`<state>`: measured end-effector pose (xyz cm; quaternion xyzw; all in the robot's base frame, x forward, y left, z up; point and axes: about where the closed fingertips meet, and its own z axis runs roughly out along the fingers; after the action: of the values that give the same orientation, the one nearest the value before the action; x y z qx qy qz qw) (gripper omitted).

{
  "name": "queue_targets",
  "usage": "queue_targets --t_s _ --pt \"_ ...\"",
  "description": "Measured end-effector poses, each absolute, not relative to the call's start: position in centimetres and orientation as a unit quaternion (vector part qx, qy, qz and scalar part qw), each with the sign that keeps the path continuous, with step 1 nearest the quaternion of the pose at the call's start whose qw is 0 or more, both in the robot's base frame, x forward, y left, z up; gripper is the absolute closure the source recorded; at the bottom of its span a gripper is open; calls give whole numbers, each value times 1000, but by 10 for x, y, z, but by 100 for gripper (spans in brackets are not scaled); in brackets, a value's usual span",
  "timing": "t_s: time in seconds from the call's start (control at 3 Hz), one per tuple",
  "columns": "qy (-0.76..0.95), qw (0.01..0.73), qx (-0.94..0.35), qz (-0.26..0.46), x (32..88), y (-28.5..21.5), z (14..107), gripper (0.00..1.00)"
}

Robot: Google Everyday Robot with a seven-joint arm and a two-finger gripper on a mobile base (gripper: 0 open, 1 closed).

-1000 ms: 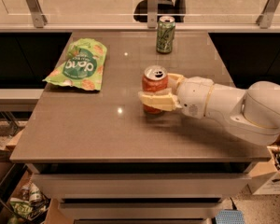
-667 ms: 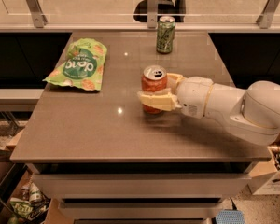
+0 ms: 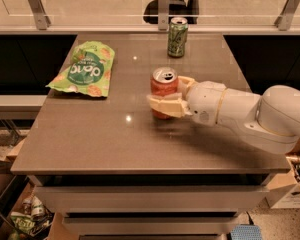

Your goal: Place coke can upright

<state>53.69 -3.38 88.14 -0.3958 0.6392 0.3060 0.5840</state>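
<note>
Gripper (image 3: 167, 95): mid-table, coming in from the right, fingers opening around the can, one in front and one behind, roughly at mid-height. Nothing else between its fingers.
Can (image 3: 163, 84): red coke, upright with the silver top facing up, near the middle of the table. The base looks like it's down on the surface, though I can't swear it's fully seated.
Risk: if the fingers open unevenly or the arm pulls away sideways, a finger could drag the can and tip it right over. And if the base isn't flat yet, letting go could leave it wobbling.
Arm (image 3: 250, 114): chunky white, reaching in low over the right edge.
Green can (image 3: 177, 37): upright at the far edge, well apart.
Bag (image 3: 85, 69): green snack bag, lying flat, far left.
Table (image 3: 115, 139): grey top, a bit glossy.
</note>
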Motion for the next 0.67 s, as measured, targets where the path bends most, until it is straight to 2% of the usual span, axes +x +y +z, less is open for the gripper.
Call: queue_targets --t_s 0.33,0.67 --pt "638 584 -398 307 536 -31 882 13" --pt "637 584 -399 307 536 -29 883 0"
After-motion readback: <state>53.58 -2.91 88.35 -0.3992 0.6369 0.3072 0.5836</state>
